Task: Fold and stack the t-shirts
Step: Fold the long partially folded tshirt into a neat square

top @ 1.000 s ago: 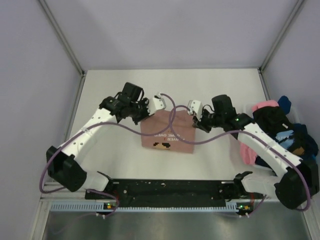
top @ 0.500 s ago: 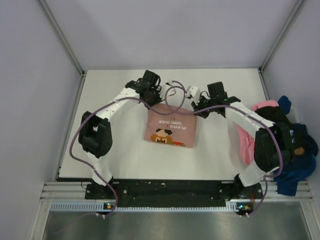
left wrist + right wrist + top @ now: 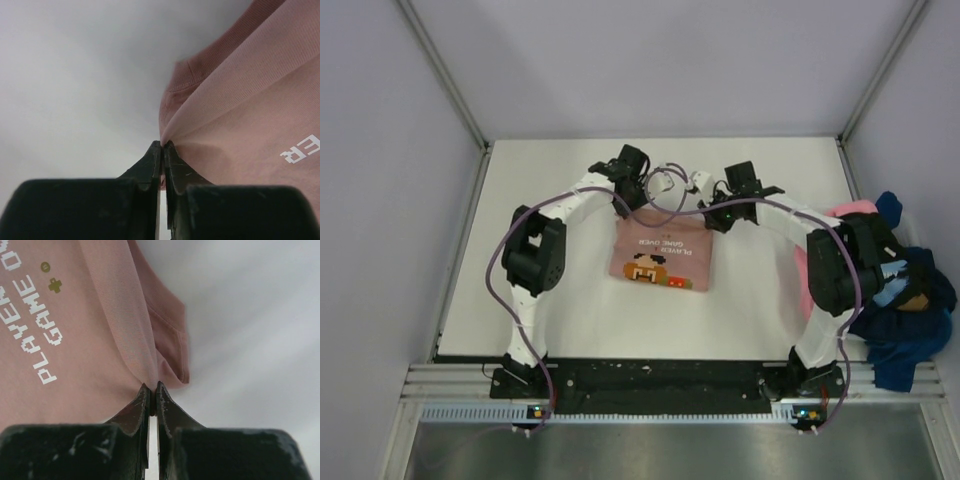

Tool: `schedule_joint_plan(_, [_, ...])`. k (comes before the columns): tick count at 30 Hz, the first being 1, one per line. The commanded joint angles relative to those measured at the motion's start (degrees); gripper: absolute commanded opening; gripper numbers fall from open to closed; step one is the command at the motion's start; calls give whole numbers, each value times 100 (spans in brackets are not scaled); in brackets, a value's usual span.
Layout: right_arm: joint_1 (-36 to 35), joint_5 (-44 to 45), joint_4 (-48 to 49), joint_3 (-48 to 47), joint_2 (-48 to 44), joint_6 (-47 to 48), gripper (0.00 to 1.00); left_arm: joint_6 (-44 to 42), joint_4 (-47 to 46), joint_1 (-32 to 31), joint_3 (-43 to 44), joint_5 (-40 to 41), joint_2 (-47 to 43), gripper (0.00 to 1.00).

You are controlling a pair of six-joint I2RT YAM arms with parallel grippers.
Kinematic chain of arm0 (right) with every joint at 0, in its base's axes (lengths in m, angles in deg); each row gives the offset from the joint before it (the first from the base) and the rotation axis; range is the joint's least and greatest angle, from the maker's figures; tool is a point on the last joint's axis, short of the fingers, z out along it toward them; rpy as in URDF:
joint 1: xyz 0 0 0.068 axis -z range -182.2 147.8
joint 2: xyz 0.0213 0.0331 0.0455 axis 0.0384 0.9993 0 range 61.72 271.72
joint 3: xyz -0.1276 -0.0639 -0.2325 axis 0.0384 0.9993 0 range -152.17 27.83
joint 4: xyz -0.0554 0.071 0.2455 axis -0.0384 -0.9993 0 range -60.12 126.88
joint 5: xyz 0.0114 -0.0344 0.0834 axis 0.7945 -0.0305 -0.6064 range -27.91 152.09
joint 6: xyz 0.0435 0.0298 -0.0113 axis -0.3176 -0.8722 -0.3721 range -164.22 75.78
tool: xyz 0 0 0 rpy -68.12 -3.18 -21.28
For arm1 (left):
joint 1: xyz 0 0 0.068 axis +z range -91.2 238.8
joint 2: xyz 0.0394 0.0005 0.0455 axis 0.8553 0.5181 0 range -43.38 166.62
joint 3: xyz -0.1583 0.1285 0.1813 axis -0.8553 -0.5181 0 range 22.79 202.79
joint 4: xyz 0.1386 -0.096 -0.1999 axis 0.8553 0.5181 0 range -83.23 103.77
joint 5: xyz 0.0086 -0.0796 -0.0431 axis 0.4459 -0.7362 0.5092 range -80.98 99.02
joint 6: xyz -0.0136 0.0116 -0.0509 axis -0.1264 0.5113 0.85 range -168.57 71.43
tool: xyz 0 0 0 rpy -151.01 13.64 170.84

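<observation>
The left gripper (image 3: 162, 146) is at the far left corner of the rose-pink t-shirt (image 3: 662, 258). Its jaws are pressed together with only a thin ridge of cloth between them, and the fabric rises from the tips in a tight crease. The shirt lies in the middle of the table (image 3: 540, 300) as a compact rectangle, already folded, with the white lettering and the small pixel figure (image 3: 648, 270) facing up.

The right gripper (image 3: 152, 388) is at the far right corner and closes in the same way on a narrow fold of the hem, with almost no gap at the tips. The other t-shirts (image 3: 905, 300) lie in a loose heap at the right edge of the table, well apart from the folded one.

The main risk is probably the small bite. Each gripper holds very little cloth, so a quick pull could let one corner slip out. If only one side slips, or if the arms move unequally, the rectangle will likely twist and the fold will open. It is also not clear whether each pinch takes all layers; if it takes only the top one, the lower layers may stay behind. The purple cables (image 3: 666, 212) hang low over the far edge and could drag on the cloth.
</observation>
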Motion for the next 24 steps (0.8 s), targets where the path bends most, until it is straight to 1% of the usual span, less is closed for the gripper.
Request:
schedule_joint_plan(1, [99, 354, 120, -468, 329, -202, 0, 15, -173, 57, 249, 396, 156, 7])
schedule_joint_plan(2, [99, 415, 120, -538, 425, -255, 1, 32, -165, 57, 266, 405, 183, 9])
schedule_joint_plan(4, [99, 608, 137, -687, 592, -387, 7, 59, -234, 57, 267, 431, 227, 14])
schedule_joint_plan(6, [99, 767, 181, -802, 742, -510, 16, 85, -331, 65, 249, 493, 262, 17])
schedule_joint_plan(9, [99, 1109, 287, -995, 935, -774, 28, 138, -506, 57, 240, 625, 306, 27])
schedule_joint_plan(10, [99, 1171, 304, -1074, 1006, -852, 30, 173, -568, 57, 240, 712, 324, 32])
schedule_joint_plan(14, [99, 1574, 331, -1373, 1147, -1291, 29, 287, -753, 83, 372, 1151, 359, 38])
schedule_joint_plan(17, [125, 1813, 296, -1540, 1016, -1775, 29, 375, -762, 162, 574, 1249, 315, 44])
schedule_joint_plan(19, [142, 2006, 208, -1593, 849, -2047, 31, 401, -753, 188, 671, 1319, 254, 47])
schedule_joint_plan(22, [134, 2139, -134, -1593, 498, -2557, 31, 620, -675, 267, 662, 1250, -53, 47])
schedule_joint_plan(23, [125, 2052, -239, -1541, 383, -2724, 31, 743, -578, 259, 584, 1136, -211, 46])
schedule_joint_plan(24, [142, 1772, -275, -1480, 226, -2908, 31, 892, -525, 259, 453, 917, -421, 45])
